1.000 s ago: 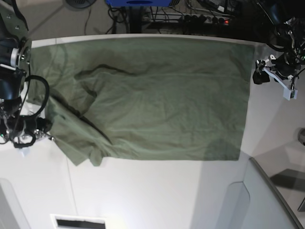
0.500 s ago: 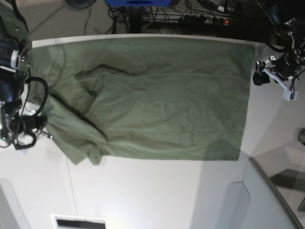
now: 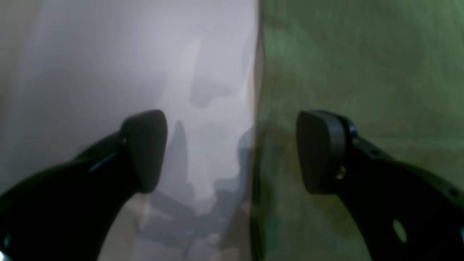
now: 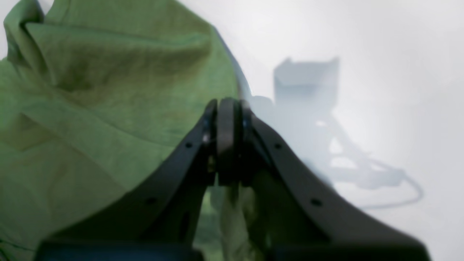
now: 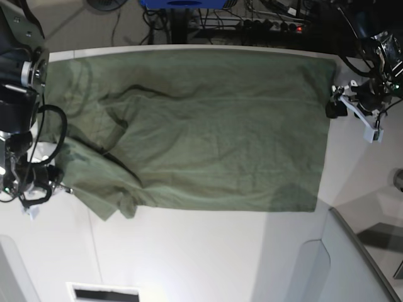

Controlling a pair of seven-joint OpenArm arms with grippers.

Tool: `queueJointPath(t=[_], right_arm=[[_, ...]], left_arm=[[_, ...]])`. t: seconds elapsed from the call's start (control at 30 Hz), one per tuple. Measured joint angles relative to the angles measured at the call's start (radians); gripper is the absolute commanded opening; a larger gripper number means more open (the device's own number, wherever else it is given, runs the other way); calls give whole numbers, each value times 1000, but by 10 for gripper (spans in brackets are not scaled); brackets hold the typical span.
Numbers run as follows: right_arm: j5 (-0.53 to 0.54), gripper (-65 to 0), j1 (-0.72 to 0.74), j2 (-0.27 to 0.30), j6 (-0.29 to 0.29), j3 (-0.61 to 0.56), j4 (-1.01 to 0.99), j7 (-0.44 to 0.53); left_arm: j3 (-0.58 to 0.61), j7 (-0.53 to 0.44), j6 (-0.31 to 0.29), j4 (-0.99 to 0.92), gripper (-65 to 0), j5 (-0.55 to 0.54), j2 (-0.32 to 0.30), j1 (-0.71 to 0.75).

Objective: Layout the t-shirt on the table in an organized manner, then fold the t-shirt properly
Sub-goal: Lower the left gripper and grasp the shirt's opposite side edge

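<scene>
Lying spread across the white surface [image 5: 208, 251], the t-shirt [image 5: 208, 132] is mostly flat, with one sleeve rumpled near the robot's right arm. The right gripper [image 4: 226, 145] has its jaws pressed together, clamped on the t-shirt at that sleeve's edge. The left gripper [image 3: 232, 152] is spread wide, straddling the shirt's straight hem, holding nothing.

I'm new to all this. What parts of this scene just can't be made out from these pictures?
- Whether the right hand, its jaws shut, pinches the t-shirt: right wrist view, its own dark fingers hide the contact.
- The shirt's collar and label: base view, the right arm covers that end.
- The table: base view, cut off at the edges.
</scene>
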Motion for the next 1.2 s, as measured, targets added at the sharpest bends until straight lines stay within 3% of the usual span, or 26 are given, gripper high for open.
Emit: queueJointPath(t=[0.17,0.33,0.43,0.5,0.53,0.67,0.9,1.0,1.13,1.2], right_arm=[[1,-644,0,-13,91,4,3,3],[0,-644,0,-34,95,4,4,4],[1,-644,0,-45,97,4,4,2],[4,-644,0,-44,98,4,4,1],[1,-644,0,-43,98,4,4,2],[-4,-644,0,-38,98,4,5,1],[-3,-644,0,-38,98,4,5,1],[-4,-644,0,-39,98,4,5,1],[-3,-644,0,-38,98,4,5,1],[-3,-644,0,-39,98,4,5,1]], left_arm=[[2,2,0,-97,-117,3,0,-117],[145,-17,3,-245,-117,4,-27,-280],[211,-145,8,-350,-117,-12,-21,-330],[233,-204,95,-436,-117,-14,-19,-332],[238,-281,108,-468,-117,-33,-22,-325],[249,-335,116,-534,-117,-43,-33,-336],[246,-347,114,-525,-118,-45,-33,-329],[246,-298,122,-463,-118,-16,-29,-312],[249,-299,208,-425,-118,-20,-37,-282],[255,-290,224,-426,-118,-17,-47,-285]])
